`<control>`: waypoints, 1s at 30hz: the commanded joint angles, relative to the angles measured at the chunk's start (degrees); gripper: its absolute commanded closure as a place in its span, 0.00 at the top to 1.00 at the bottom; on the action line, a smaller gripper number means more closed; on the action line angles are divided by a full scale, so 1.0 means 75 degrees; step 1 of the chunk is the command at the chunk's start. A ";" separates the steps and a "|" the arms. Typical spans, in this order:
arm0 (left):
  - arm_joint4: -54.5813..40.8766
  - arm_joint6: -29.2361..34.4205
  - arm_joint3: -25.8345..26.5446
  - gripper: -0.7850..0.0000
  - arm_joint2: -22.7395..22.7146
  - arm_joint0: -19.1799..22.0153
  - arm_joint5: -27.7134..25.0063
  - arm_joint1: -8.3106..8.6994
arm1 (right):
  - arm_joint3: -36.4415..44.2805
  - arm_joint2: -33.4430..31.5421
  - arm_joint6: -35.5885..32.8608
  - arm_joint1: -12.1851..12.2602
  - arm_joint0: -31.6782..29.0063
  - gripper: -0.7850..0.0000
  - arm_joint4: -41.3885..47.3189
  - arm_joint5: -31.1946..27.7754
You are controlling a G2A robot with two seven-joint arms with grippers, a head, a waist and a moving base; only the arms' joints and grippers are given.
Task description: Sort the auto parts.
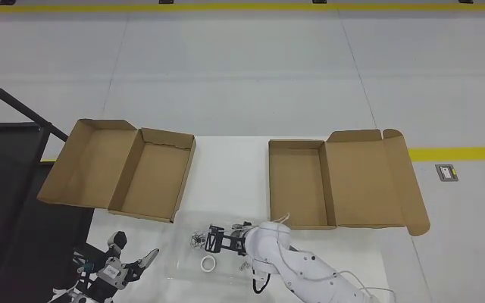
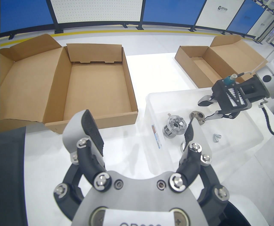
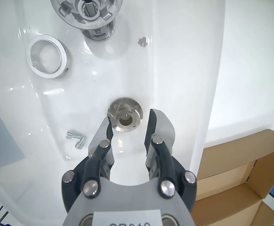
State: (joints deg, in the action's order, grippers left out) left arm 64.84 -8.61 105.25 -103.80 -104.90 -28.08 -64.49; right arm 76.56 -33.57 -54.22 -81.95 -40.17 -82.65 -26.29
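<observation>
A clear plastic bin (image 2: 171, 93) near the table's front edge holds metal parts. My right gripper (image 3: 130, 123) is open inside it, and a brass-coloured flanged bushing (image 3: 125, 117) sits between its fingertips, which are not closed on it. Further into the bin lie a silver ring (image 3: 48, 56), a toothed hub (image 3: 90, 12) and two small bolts (image 3: 76, 139). The left wrist view shows the right gripper (image 2: 206, 109) just over the bushing (image 2: 198, 115), beside the hub (image 2: 174, 127). My left gripper (image 2: 139, 126) is open and empty, over the table to the bin's left.
Two open cardboard boxes stand behind the bin, one at the left (image 1: 151, 182) and one at the right (image 1: 297, 185), each with its lid folded outward. A dark surface (image 2: 11, 171) borders the table at the left.
</observation>
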 commanded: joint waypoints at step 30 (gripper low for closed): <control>0.0000 0.0000 0.0000 1.00 0.0000 0.0000 -0.0001 0.0000 | 0.1629 -0.0820 0.0014 0.0136 -0.0846 0.00 -0.0364 -0.0868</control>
State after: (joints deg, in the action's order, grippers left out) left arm 64.84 -8.61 105.25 -103.80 -104.90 -28.08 -64.49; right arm 84.26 -38.19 -53.88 -81.81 -44.27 -84.30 -31.96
